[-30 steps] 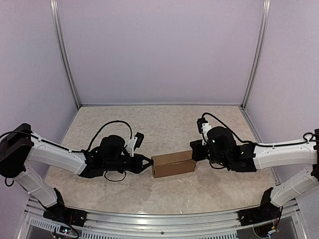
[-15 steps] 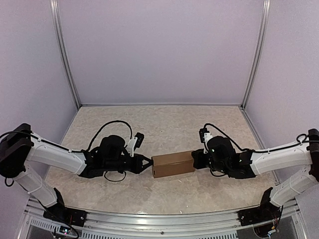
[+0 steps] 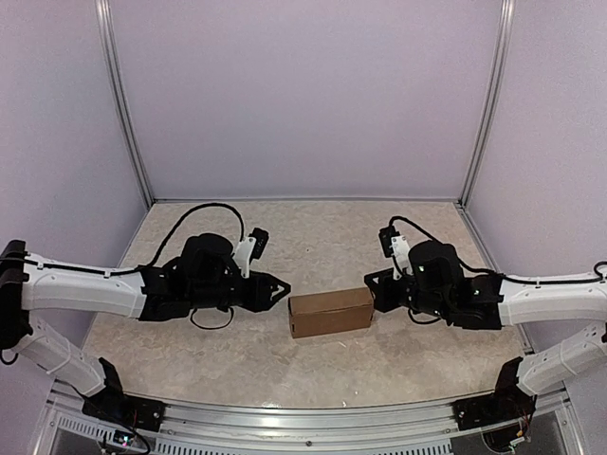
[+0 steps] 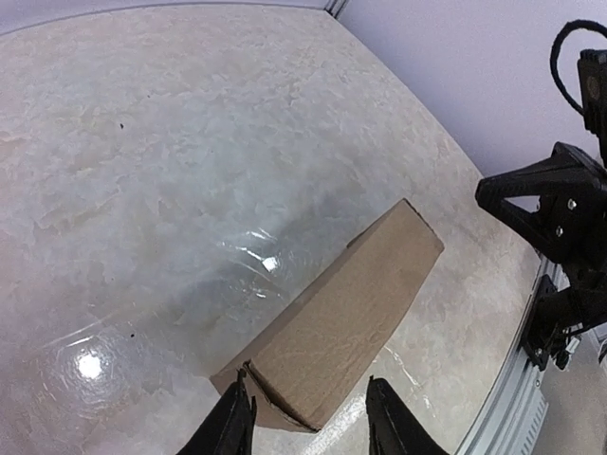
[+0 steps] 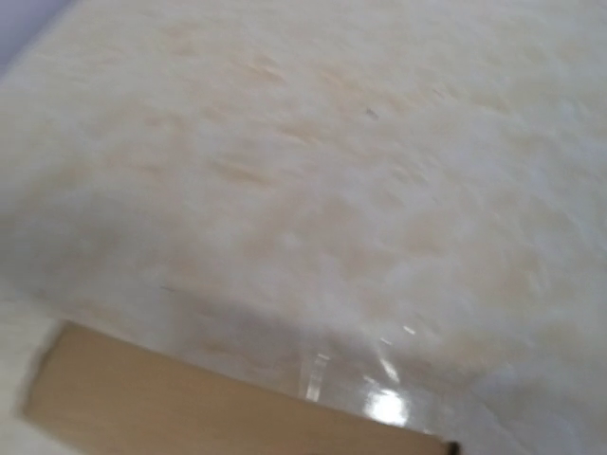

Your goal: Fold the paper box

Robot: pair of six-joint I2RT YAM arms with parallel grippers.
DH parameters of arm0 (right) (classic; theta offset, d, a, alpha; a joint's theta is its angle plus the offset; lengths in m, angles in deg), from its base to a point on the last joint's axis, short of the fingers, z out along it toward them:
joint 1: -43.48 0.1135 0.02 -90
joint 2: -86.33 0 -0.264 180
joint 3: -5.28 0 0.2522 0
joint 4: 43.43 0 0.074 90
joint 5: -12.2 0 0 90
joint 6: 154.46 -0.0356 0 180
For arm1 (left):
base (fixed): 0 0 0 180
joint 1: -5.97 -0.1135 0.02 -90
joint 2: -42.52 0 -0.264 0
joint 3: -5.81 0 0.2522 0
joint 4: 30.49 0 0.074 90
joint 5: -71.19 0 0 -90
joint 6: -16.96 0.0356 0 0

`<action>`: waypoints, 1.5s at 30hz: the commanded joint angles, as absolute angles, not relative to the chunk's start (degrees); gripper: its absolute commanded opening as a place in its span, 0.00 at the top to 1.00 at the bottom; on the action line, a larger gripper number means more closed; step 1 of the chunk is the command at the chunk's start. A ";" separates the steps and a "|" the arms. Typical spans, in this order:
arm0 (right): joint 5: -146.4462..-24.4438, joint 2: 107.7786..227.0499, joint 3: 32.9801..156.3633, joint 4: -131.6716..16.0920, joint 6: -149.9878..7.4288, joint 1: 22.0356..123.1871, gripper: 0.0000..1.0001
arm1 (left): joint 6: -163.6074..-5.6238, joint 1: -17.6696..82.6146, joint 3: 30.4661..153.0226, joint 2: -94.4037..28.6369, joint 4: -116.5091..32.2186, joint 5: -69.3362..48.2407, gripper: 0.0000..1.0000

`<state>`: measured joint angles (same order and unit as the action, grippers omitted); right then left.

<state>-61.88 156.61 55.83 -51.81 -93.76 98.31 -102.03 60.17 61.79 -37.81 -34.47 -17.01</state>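
Observation:
The paper box (image 3: 330, 312) is a closed brown oblong box lying flat on the table, with its long side running left to right. In the left wrist view the paper box (image 4: 346, 318) shows a slightly gaping end flap at its near end. My left gripper (image 3: 283, 287) hovers just up and left of that end, open, touching nothing; its fingertips (image 4: 242, 403) are clear of the box end. My right gripper (image 3: 373, 288) sits at the box's right end, shut. The right wrist view is blurred and shows only the paper box (image 5: 190, 408) and table.
The box rests on a marbled beige table (image 3: 313, 237) walled on three sides, with metal posts (image 3: 126, 104) at the back corners. An aluminium rail (image 3: 303, 422) runs along the near edge. The right arm's black wrist (image 4: 560, 227) shows beyond the box in the left wrist view.
My left gripper has opened and drawn up and away from the box's left end, which it touched before. The right gripper dipped toward the right end, then eased back. The box stays put.

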 commanded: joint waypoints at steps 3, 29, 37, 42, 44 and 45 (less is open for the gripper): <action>-68.06 152.22 51.49 -52.68 -92.70 99.11 1.00 | -98.79 58.51 72.71 -37.17 -47.24 -24.02 0.59; -61.98 172.03 53.07 -44.80 -104.65 100.52 1.00 | -100.48 55.54 84.48 -62.04 -48.45 -11.00 1.00; -64.83 180.90 59.43 -39.05 -104.47 100.47 1.00 | -103.01 55.54 76.66 -58.64 -44.73 -10.95 1.00; -68.16 187.16 66.20 -38.33 -101.63 100.49 1.00 | -104.42 55.62 71.60 -54.35 -42.78 -13.01 1.00; -69.38 189.56 69.04 -38.80 -100.68 100.52 1.00 | -105.03 55.63 69.72 -52.94 -42.40 -13.71 1.00; -69.87 190.54 70.21 -38.78 -100.46 100.51 1.00 | -105.40 55.63 68.72 -51.93 -42.26 -14.10 1.00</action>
